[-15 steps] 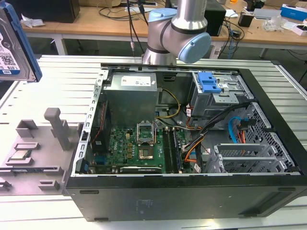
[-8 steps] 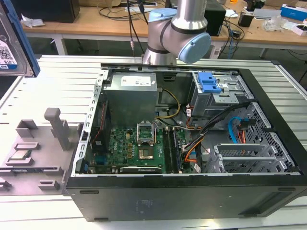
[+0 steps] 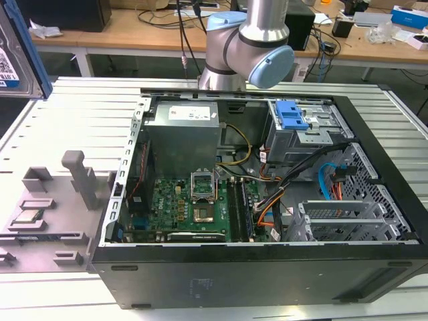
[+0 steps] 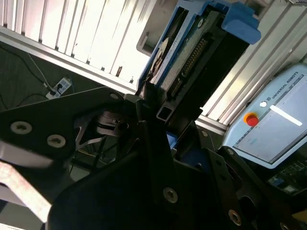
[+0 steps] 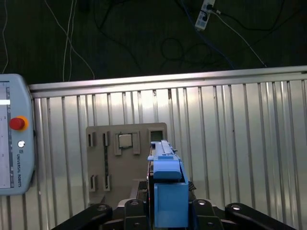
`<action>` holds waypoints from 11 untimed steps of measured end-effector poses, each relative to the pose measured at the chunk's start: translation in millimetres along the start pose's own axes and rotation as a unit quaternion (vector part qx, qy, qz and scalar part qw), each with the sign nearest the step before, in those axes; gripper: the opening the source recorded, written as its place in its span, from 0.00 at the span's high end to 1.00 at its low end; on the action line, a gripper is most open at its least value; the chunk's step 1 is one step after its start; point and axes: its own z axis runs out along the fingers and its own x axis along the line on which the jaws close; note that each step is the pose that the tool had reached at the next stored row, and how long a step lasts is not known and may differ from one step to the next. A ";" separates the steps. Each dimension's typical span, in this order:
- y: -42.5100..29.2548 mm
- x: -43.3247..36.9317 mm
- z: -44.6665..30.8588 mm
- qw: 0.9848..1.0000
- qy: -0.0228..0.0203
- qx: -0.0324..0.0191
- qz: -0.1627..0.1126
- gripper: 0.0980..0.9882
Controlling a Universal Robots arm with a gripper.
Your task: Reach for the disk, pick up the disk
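Your pincer (image 5: 167,208) is clamped shut on the disk (image 4: 192,57), apparently gripping its blue-railed edges, and holds it up above the ribbed metal bench (image 5: 240,143).

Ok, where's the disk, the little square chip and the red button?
disk (image 5: 169,201): first wrist view, on its blue plastic end.
square chip (image 5: 125,140): first wrist view, middle of its silver top.
red button (image 5: 17,123): first wrist view, middle of its cap.

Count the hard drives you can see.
1. The hard drive is clamped in the hand, at the exterior view's upper left edge. More may be hidden in the drive cage inside the open computer case.
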 end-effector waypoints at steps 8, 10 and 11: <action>0.1 0.1 -4.6 1.000 0.001 0.000 -0.028 0.70; 0.1 0.0 -4.6 1.000 0.001 0.000 -0.030 0.70; 0.1 0.0 -4.6 1.000 0.001 0.000 -0.030 0.70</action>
